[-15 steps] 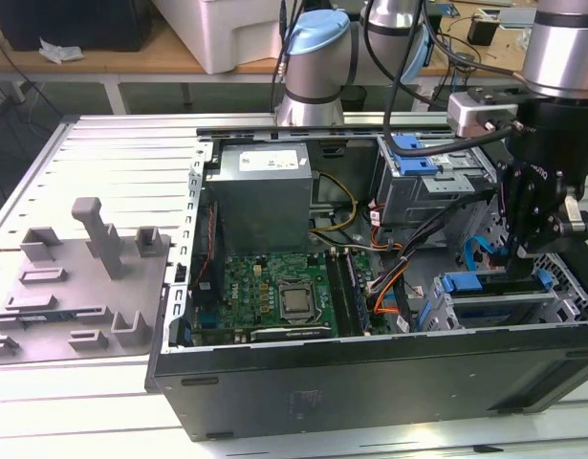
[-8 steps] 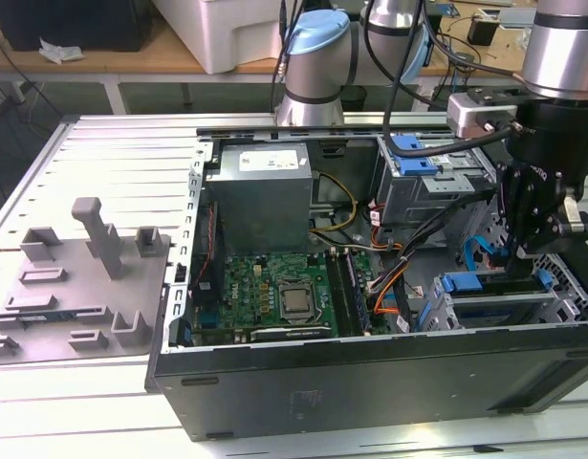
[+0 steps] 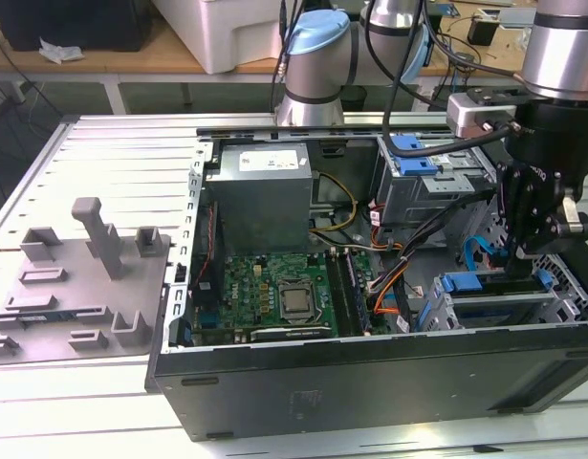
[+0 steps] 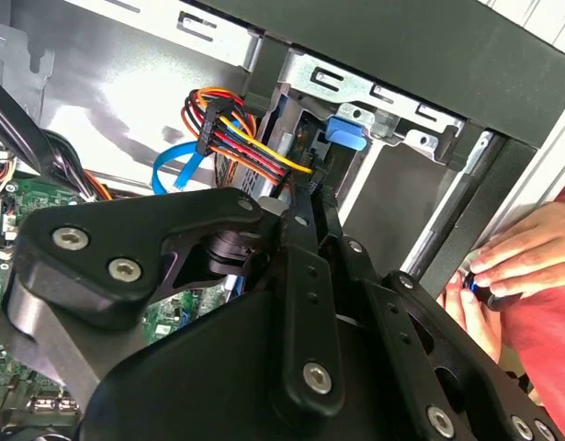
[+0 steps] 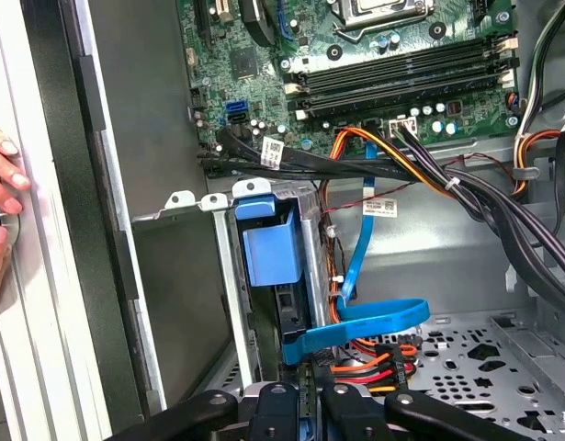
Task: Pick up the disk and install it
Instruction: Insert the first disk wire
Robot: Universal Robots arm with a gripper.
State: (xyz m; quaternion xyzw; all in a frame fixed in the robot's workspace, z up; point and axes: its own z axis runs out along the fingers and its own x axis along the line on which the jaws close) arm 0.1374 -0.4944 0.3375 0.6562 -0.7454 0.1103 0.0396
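Observation:
The disk (image 5: 268,248) stands on edge in the metal drive cage (image 5: 222,276) at the front corner of the open computer case (image 3: 370,373). Its blue carrier (image 3: 485,283) shows along the cage's top in the exterior view, and a blue tab (image 4: 346,129) shows in the second wrist view. My gripper (image 5: 310,404) hangs right over the cage, its black fingers (image 5: 342,409) closed on either side of the disk's near edge. In the exterior view the gripper (image 3: 521,256) sits just above the carrier's right part. The disk's flat faces are hidden inside the cage.
A loose blue ribbon cable (image 5: 365,322) and orange-red power leads (image 4: 236,138) crowd the space beside the cage. The motherboard (image 3: 274,292) and grey power supply (image 3: 260,196) fill the case's middle. A person's hands hold a small black object beside the case. A grey fixture plate (image 3: 74,277) lies at the exterior view's left.

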